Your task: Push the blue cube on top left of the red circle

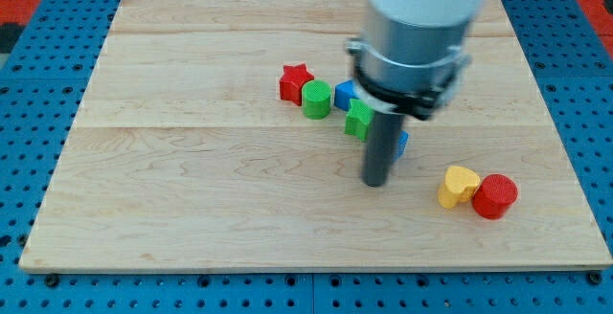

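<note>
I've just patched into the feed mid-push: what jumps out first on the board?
The big grey arm drops in from the view's top, its dark rod ending at my tip near the board's middle. Just above the tip a cluster sits: red star, green cylinder, a green block and blue pieces partly hidden behind the rod. At the view's lower right, a yellow heart touches the red circle.

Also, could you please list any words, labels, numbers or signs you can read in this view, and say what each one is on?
None: no readable text appears anywhere in this view.
The wooden board shows only bare grain.
The red star block, green cylinder, yellow heart block and red cylinder are plain.
The arm's grey housing above my tip carries no marking.
</note>
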Tool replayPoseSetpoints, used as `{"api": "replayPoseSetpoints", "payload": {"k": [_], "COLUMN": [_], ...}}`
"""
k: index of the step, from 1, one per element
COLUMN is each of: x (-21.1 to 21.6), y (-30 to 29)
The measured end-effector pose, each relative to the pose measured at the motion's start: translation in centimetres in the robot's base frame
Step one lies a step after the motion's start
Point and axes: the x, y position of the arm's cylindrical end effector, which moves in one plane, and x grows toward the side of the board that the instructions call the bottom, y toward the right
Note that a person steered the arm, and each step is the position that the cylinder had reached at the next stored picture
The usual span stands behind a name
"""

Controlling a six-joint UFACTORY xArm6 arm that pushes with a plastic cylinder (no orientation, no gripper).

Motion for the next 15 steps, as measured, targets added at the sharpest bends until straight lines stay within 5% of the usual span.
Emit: {"api": "replayPoseSetpoints", "payload": {"k": [1,3,7,10,12,15], "x": [-3.1,-5.6,-2.5,-7.3,-4.0,-5.4], "y": [-4.5,-1.7,5.8,7.0,10.0,6.6]}}
